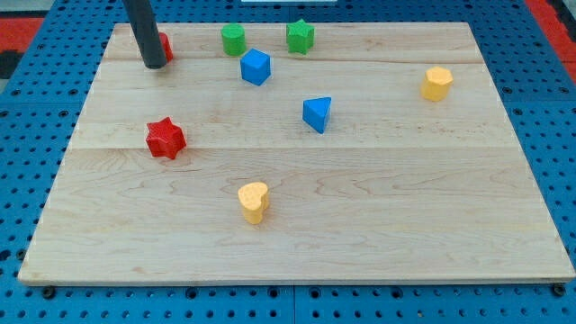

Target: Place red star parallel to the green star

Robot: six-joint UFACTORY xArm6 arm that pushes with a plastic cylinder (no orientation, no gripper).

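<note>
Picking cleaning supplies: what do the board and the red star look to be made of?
Board: looks like pale wood, matte, with visible grain lines and plank seams. Red star: uniformly coloured, smooth, slight sheen; painted wood or plastic, I cannot tell which.

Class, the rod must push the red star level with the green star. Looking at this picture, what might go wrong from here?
1. My tip rests beside another red block, partly hidden behind the rod; it may be nudged by mistake.
2. The red star lies far toward the view's bottom from the green star; over a long push it may slip off my tip.
3. The blue cube and green block stand near the likely path.
</note>
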